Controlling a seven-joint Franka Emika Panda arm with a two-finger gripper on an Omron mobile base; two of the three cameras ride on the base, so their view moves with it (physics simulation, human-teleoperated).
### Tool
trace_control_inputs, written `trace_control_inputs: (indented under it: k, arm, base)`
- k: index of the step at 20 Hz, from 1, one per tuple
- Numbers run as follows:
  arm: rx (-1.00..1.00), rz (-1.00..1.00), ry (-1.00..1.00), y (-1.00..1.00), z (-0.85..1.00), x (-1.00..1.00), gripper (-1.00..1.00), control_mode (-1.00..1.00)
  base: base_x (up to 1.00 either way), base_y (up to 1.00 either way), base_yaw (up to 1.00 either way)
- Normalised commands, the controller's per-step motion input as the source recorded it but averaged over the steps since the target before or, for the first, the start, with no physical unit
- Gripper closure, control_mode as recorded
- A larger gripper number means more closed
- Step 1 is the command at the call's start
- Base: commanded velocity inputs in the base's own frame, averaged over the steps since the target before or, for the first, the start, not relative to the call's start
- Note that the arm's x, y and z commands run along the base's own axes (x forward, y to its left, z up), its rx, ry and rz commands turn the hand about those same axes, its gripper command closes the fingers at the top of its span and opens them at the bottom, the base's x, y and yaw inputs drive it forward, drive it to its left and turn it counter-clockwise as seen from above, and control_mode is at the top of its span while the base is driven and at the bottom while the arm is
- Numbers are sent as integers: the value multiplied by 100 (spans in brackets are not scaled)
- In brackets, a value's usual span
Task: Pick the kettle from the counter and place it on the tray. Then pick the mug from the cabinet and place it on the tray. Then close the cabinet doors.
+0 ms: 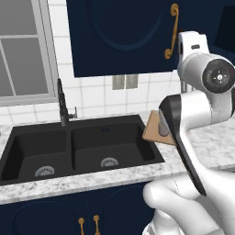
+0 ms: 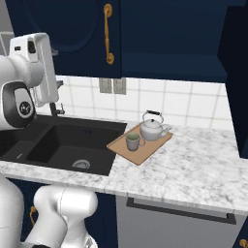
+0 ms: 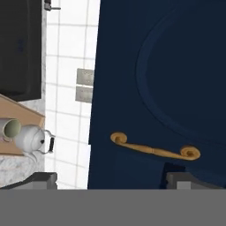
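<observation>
The fingers (image 3: 44, 178) stand wide apart, holding nothing; the cabinet door's (image 3: 176, 66) brass handle (image 3: 154, 149) lies just beyond, between them.

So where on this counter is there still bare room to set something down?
The widest bare patch is the marble counter right of the tray, running to the front edge. A narrow strip lies between the sink and the front edge. The tray is crowded: kettle and mug sit close together.
</observation>
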Motion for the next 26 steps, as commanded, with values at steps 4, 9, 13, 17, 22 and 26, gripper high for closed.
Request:
trace_control_inputs:
  k: [4,9,13,17,22,26]
  arm:
    - [-1,5,4,-7,4,-44,-100,-100]
    - [-8,0,4,-26,0,-35,-100,-100]
    - [-4,-6,-3,-57,1,-27,-100,-100]
    - [3,-19,-12,-71,2,-27,-100,-100]
    - [6,-42,-11,-70,3,-3,-100,-100]
    - [16,-37,0,-88,0,-3,-100,-100]
  base:
    - [0,0,0]
    - [0,0,0]
    - [0,0,0]
    - [0,0,0]
    - [0,0,0]
    - [0,0,0]
